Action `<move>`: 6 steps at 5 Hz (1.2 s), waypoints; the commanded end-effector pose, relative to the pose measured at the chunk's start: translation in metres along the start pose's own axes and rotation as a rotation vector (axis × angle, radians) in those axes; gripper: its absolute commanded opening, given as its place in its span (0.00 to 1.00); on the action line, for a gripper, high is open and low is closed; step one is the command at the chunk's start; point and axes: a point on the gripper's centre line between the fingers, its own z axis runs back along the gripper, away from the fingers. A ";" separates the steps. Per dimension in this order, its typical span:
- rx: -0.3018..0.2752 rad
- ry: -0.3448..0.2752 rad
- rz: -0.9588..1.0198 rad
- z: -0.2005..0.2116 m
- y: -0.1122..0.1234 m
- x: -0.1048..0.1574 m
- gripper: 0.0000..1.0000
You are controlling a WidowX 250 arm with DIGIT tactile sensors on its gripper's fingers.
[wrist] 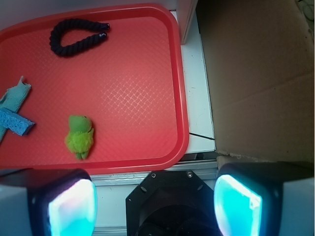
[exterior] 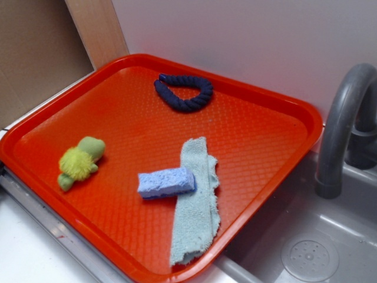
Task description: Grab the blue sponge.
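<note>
The blue sponge (exterior: 166, 182) is a small periwinkle foam block lying on the red tray (exterior: 253, 127), its right end resting on a pale teal cloth (exterior: 196, 203). In the wrist view the blue sponge (wrist: 15, 123) shows only partly at the left edge, beside the cloth (wrist: 14, 97). My gripper (wrist: 155, 206) is open, its glowing pads far apart with nothing between them. It hangs high above the tray's near edge (wrist: 147, 164), well away from the sponge. The gripper does not show in the exterior view.
A green and yellow plush toy (exterior: 80, 161) lies left of the sponge, and a dark navy rope ring (exterior: 184, 93) lies at the tray's back. A grey sink (exterior: 306, 247) with a faucet (exterior: 341, 130) stands to the right. Cardboard (wrist: 261, 73) borders the tray.
</note>
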 end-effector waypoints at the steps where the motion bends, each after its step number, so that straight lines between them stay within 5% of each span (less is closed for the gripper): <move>1: 0.000 0.000 0.000 0.000 0.000 0.000 1.00; 2: -0.038 -0.109 -0.250 -0.003 -0.047 0.011 1.00; 4: -0.113 -0.195 -0.685 -0.031 -0.131 0.002 1.00; 6: -0.158 -0.141 -0.912 -0.075 -0.193 -0.011 1.00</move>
